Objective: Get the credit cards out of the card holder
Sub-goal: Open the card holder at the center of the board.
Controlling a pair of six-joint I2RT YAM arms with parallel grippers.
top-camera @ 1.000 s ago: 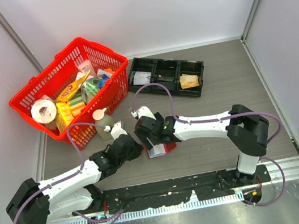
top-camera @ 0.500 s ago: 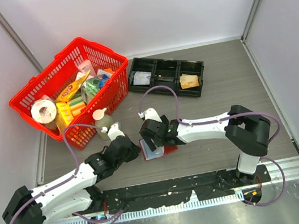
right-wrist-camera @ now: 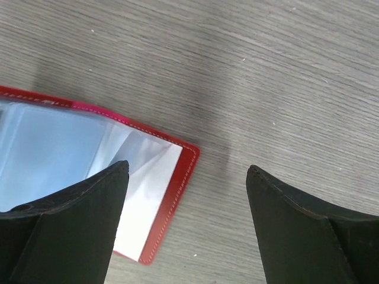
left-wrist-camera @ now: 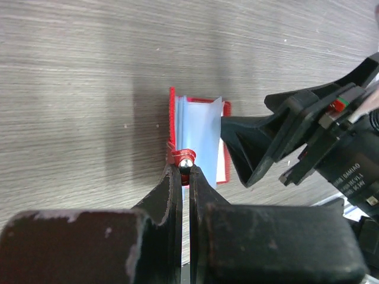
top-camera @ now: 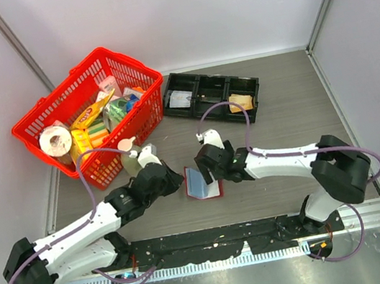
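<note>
Dark red card holder (top-camera: 202,181) open on wood-grain surface (top-camera: 280,112), pale blue sleeves (left-wrist-camera: 201,130) showing; left fingers (left-wrist-camera: 169,201) pinched on its snap tab (left-wrist-camera: 184,157); right fingers (right-wrist-camera: 77,219) spread wide, one over the sleeves, the other over bare surface.

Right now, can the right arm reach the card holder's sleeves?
Probably yes: the right pincer hangs open just over the card holder, nothing between them; the left pincer holds its tab.
</note>
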